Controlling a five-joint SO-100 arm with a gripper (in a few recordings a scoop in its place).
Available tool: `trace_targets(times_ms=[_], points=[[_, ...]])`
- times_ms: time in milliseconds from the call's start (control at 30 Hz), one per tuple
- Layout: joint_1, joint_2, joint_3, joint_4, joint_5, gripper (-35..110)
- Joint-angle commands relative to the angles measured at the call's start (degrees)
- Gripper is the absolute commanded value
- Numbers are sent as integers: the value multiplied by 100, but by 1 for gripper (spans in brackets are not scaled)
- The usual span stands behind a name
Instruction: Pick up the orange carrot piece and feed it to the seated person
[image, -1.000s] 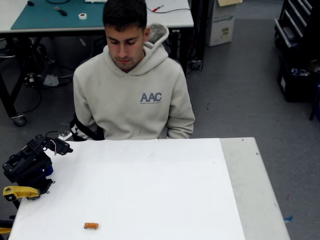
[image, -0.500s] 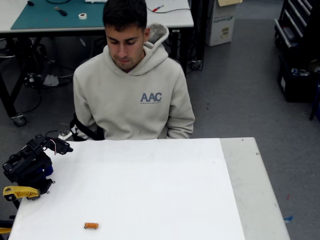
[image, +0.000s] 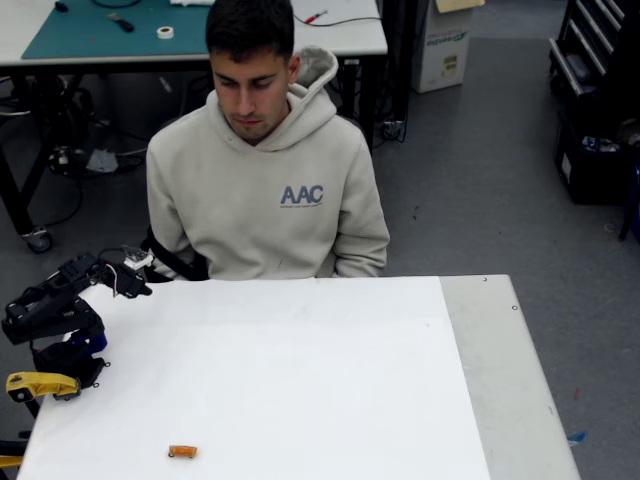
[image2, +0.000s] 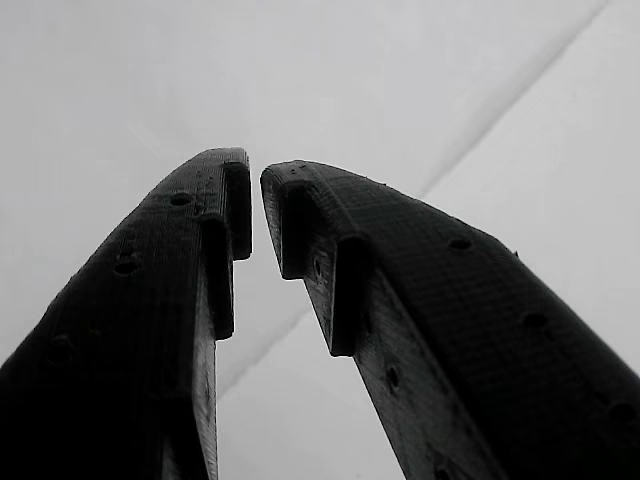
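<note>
Nothing picked up yet. Task only at its very start, by the look of things.

On the white table (image: 330, 380), close to the near edge and not far from the near-left corner in the fixed view: the orange carrot piece (image: 182, 451). Lying flat, all alone, with nothing touching it.

At the left edge of the table: the black arm (image: 55, 310), folded up, with a yellow clamp (image: 38, 384) at its foot. Jaws up by the far-left corner, well apart from the carrot piece. In the wrist view, jaws squeezed almost together, just a thin crack between the tips, and nothing in that crack. Only plain white table past them.

Behind the far edge: the seated person (image: 265, 190), in a light hoodie, head tipped down toward the table. Mouth closed, as far as can be seen.

Left to do, most likely all of it:
- swing the arm down along the left edge toward the near-left corner;
- spread the jaws wide;
- lower them around the little carrot piece and pinch it;
- lift it up;
- carry it across to the far edge and up to the person's mouth.

Tricky bit, probably: such a tiny piece, easy to knock away or let slip.
</note>
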Motion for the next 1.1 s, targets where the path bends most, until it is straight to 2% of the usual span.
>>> trace_targets(times_ms=[0, 333, 1067], points=[[290, -615, -923, 62, -70, -2], [1178, -2399, -2083, 62, -18, -2], [4219, -5344, -4649, 62, -105, -2]])
